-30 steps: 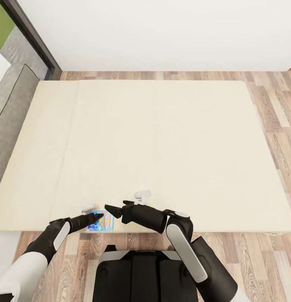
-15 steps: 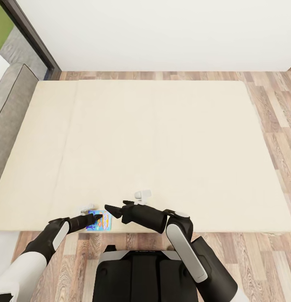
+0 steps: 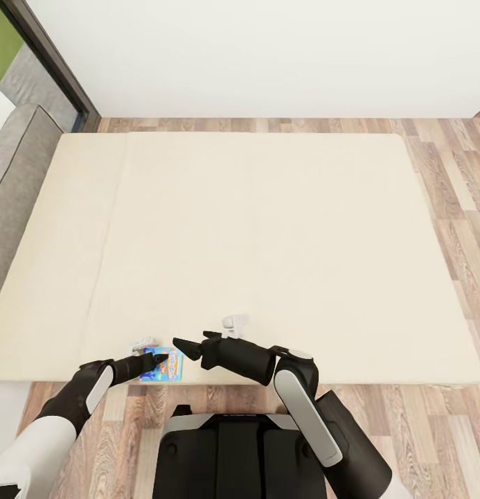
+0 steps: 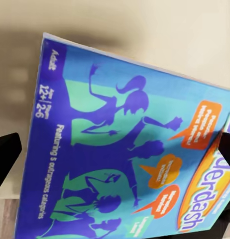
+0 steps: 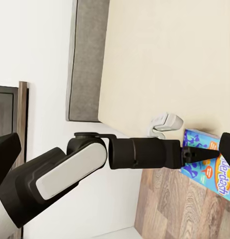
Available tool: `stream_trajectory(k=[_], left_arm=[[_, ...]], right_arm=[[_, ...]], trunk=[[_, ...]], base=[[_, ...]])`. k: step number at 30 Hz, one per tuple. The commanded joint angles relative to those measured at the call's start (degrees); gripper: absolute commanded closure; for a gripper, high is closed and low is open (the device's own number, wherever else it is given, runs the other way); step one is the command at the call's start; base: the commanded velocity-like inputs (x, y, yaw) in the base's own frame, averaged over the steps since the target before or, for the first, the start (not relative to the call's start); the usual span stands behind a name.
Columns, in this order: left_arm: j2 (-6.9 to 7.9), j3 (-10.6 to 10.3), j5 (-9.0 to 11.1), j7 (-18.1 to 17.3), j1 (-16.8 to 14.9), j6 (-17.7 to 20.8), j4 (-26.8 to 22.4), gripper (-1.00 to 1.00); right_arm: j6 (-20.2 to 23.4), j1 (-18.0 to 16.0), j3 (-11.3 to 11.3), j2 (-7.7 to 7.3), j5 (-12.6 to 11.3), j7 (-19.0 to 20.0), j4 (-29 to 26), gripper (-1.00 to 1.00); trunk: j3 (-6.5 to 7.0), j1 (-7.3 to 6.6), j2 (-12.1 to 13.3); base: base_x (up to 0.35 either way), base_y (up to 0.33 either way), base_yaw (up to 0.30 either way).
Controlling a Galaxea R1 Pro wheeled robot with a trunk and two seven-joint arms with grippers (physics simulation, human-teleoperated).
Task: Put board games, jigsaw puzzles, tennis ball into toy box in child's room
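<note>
A blue and teal board game [image 3: 167, 371] lies at the front edge of the cream bed [image 3: 267, 229], partly overhanging the floor. My left gripper [image 3: 155, 359] sits over it. In the left wrist view the printed lid [image 4: 120, 149] spans the space between two widely spread fingers [image 4: 6, 157], so the gripper is open around the box. My right gripper [image 3: 191, 343] hovers open just to the right of the box, with nothing between its fingers [image 5: 5, 157]. The right wrist view shows the left gripper [image 5: 194, 153] resting on the board game [image 5: 212, 169].
A grey padded edge [image 3: 18, 173] runs along the bed's left side. Wood-plank floor [image 3: 451, 187] shows behind and to the right of the bed, with a white wall behind. A dark door frame [image 3: 52, 62] stands at the far left. My base [image 3: 240, 450] is against the bed's front.
The board game has slid slightly left along the bed's front edge, together with my left gripper. The right arm has stayed put.
</note>
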Motion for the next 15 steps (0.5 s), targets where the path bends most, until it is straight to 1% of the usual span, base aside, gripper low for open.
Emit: stream_trajectory(k=[1, 6, 10, 15], left_arm=[[-0.74, 0.1, 1.15, -0.22, 0.04, 0.81, 0.48, -1.0], [-0.69, 0.1, 1.15, -0.22, 0.04, 0.81, 0.5, -1.0], [-0.66, 0.13, 1.15, -0.26, 0.04, 0.81, 0.49, -1.0], [-0.65, 0.12, 1.15, -0.28, 0.04, 0.81, 0.48, -1.0]], right_arm=[[0.26, -0.02, -0.06, 0.02, 0.07, 0.15, -0.02, -1.0], [0.26, -0.02, -0.06, 0.02, 0.07, 0.16, -0.02, -1.0], [0.26, -0.02, -0.06, -0.01, 0.07, 0.13, -0.02, -1.0], [0.26, -0.02, -0.06, 0.01, 0.06, 0.13, -0.02, -1.0]], trunk=[[-0.07, 0.05, -0.06], [-0.07, 0.05, -0.06], [-0.07, 0.05, -0.06], [-0.07, 0.05, -0.06]], base=[[0.0, -0.088, 0.0], [0.0, -0.097, 0.0], [-0.01, -0.024, 0.0], [-0.059, -0.018, 0.0]])
